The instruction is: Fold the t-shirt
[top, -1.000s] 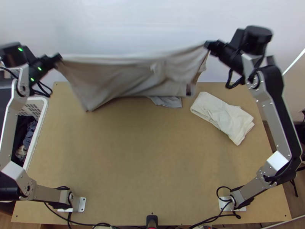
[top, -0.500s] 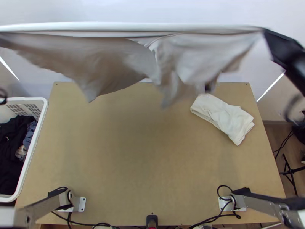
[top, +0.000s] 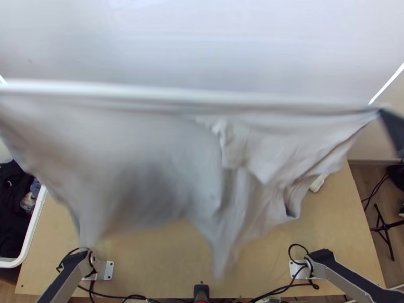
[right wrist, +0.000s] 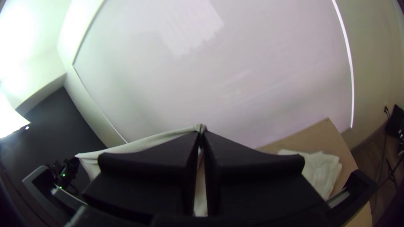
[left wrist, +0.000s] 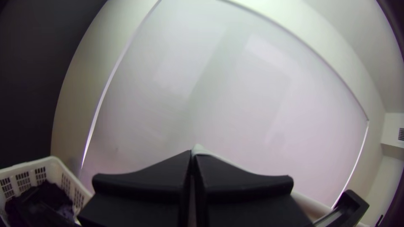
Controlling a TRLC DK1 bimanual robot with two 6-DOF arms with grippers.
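The light grey t-shirt hangs in the air over the table, stretched taut along its top edge, its lower part drooping in loose points and folds. At the right edge of the top view my right gripper has one end of that edge. In the right wrist view my right gripper is shut on the t-shirt. In the left wrist view my left gripper is shut on the other end of the t-shirt, with the cloth running off to one side.
A folded white cloth lies on the wooden table at the far right, mostly behind the hanging shirt in the top view. The white basket with dark clothes stands off the table's left side.
Both arms have drawn apart and brought the shirt up off the far part of the table, back toward their bases. It hangs wider, and its lower end swings nearer the table's near edge.
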